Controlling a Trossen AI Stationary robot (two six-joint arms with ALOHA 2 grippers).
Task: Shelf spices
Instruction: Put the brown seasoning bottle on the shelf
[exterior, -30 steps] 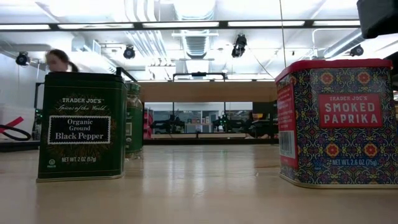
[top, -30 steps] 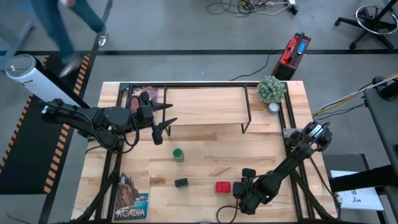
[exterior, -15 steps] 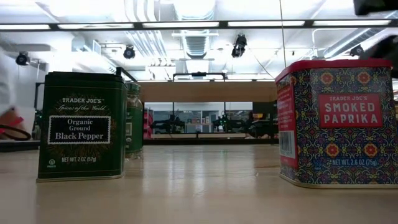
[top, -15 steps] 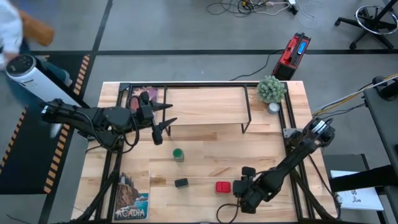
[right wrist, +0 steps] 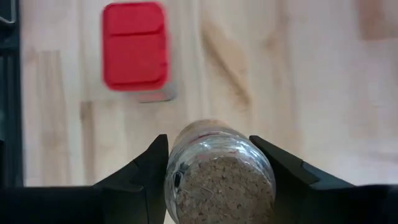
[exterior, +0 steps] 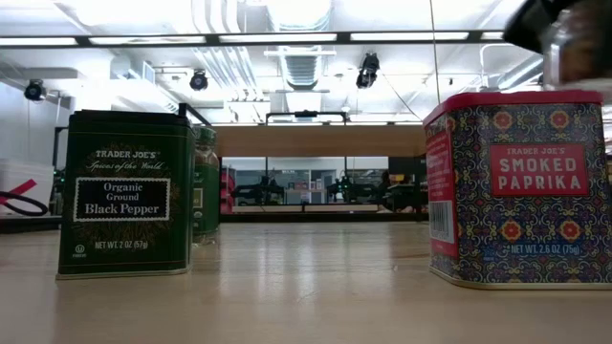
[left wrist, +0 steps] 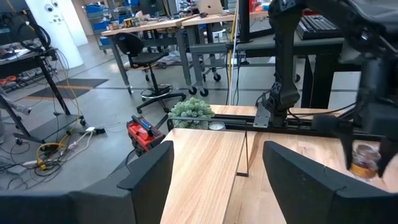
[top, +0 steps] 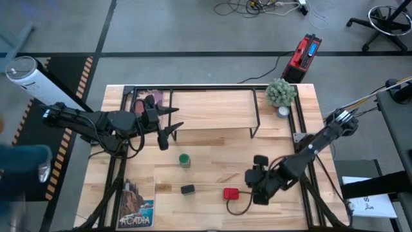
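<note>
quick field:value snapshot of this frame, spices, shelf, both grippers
right gripper: shut on tan-filled clear jar, lifted above the table, near red paprika tin
left gripper: open, idle at the shelf's left end
shelf: no spices on top
green-capped jar: on table
black pepper tin: on table

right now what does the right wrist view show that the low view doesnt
Only the right wrist view clearly shows the right hand clamping a clear jar of tan spice, with the red tin's lid seen from above. Only the low view shows the black pepper tin and the paprika label. Both show the red tin standing on the wooden table.
</note>
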